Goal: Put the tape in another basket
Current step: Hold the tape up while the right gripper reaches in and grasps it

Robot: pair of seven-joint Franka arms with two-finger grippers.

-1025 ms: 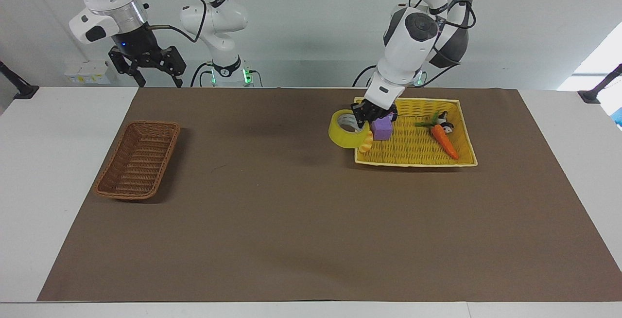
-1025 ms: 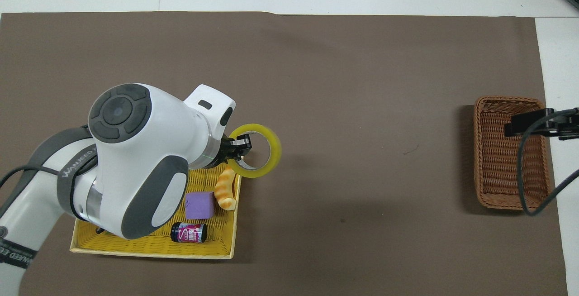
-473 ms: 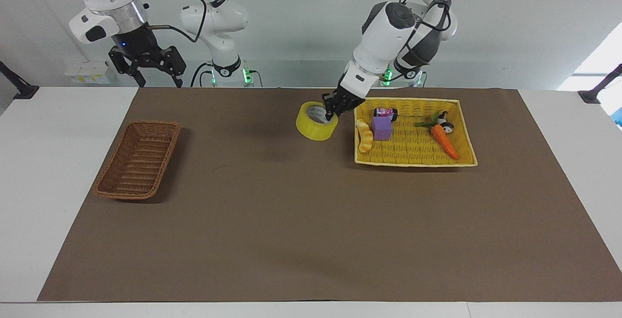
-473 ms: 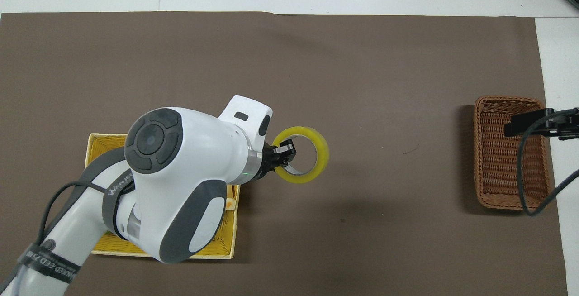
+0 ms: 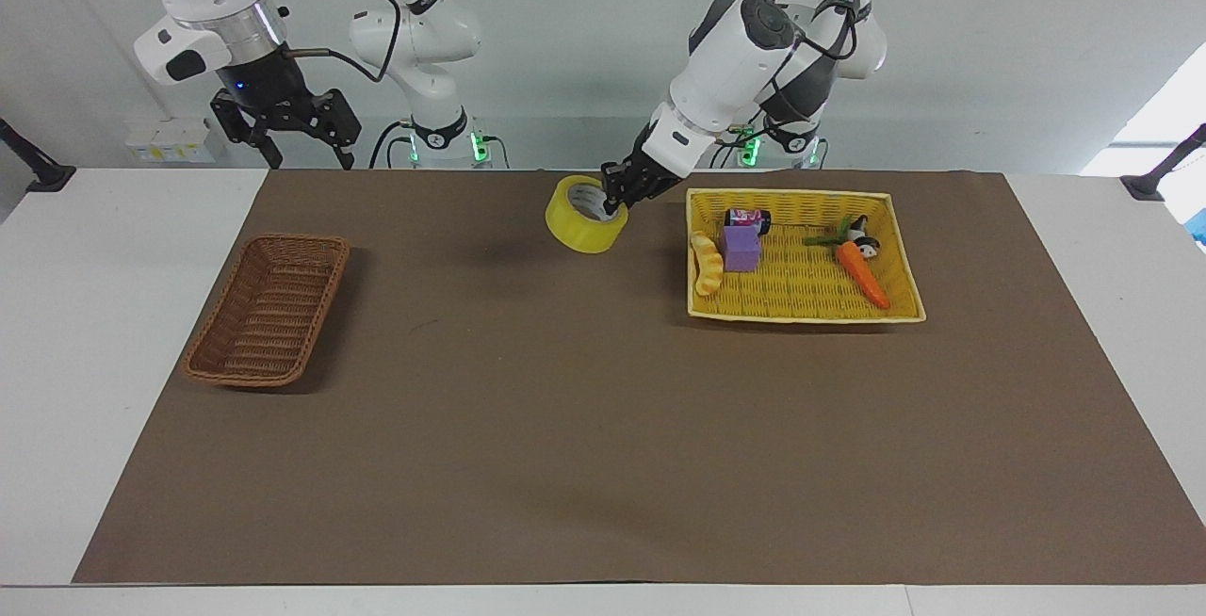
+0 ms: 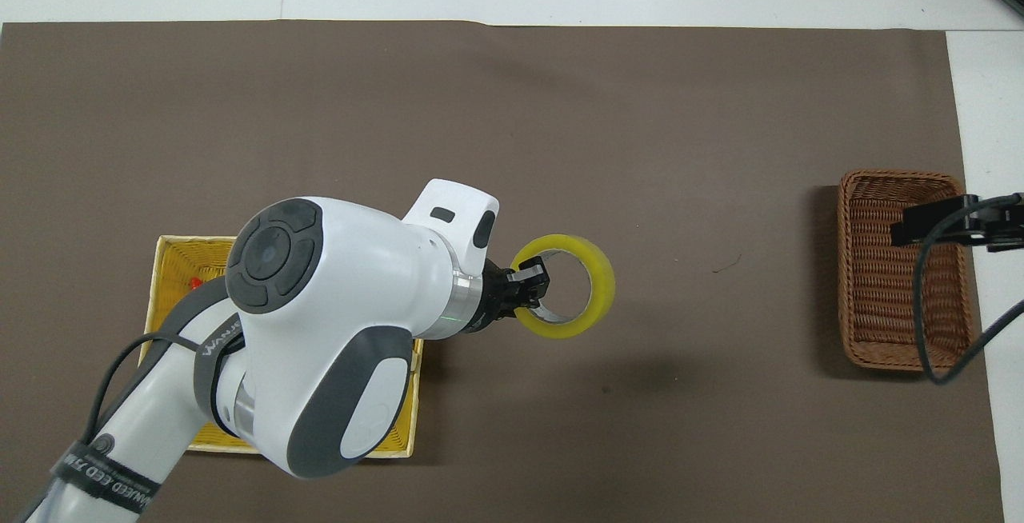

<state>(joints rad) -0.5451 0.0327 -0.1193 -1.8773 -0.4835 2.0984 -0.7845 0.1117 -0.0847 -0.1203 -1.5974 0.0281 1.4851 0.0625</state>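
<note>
My left gripper (image 5: 617,196) (image 6: 530,297) is shut on the wall of the tape (image 5: 577,224) (image 6: 590,307), a yellow ring with a pale core, and holds it in the air over the brown mat between the two baskets. The small brown wicker basket (image 5: 268,308) (image 6: 878,307) lies empty toward the right arm's end of the table. My right gripper (image 5: 283,126) (image 6: 952,221) is open and empty, and waits raised beside that basket.
The bright yellow basket (image 5: 896,250) (image 6: 170,255) holds a purple block (image 5: 741,249), a small can (image 5: 746,217), a bread-like toy (image 5: 706,264) and a carrot toy (image 5: 861,270). My left arm (image 6: 320,331) covers most of it in the overhead view.
My left gripper has lifted the tape out of the yellow basket's edge and carried it toward the right arm's end of the table, rising a little. The right arm has not moved.
</note>
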